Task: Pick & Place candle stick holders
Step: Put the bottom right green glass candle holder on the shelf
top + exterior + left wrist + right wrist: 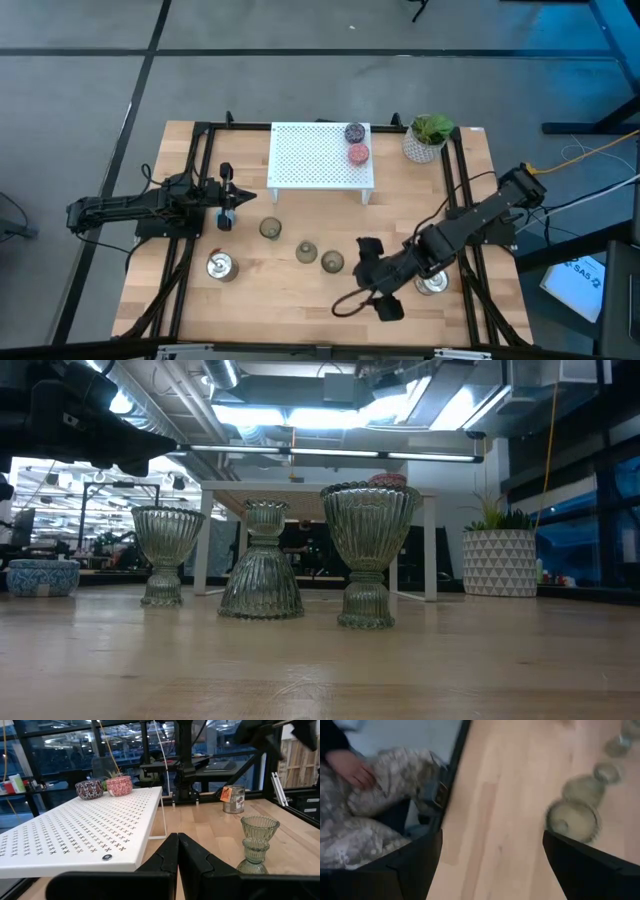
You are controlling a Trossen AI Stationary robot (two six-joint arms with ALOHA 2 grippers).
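Fingers of right gripper point(374, 283) spread wide, holding nothing, over the table point(290, 300) near the front edge, beside the nearest glass holder point(332, 262). Left gripper point(228, 198) clenched, empty, beside the rack point(315, 155); purple holder point(354, 132) and pink holder point(358, 154) sit on it. Low view: three glass holders point(262, 563) stand apart. Left wrist: fingers point(165, 862) pressed together. Right wrist: wide gap, bare wood between, a person's hand point(347, 766) beyond the table.

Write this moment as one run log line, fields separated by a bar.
left gripper: shut, empty, beside white rack | right gripper: open, empty, near the nearest glass holder | on rack: purple holder, pink holder
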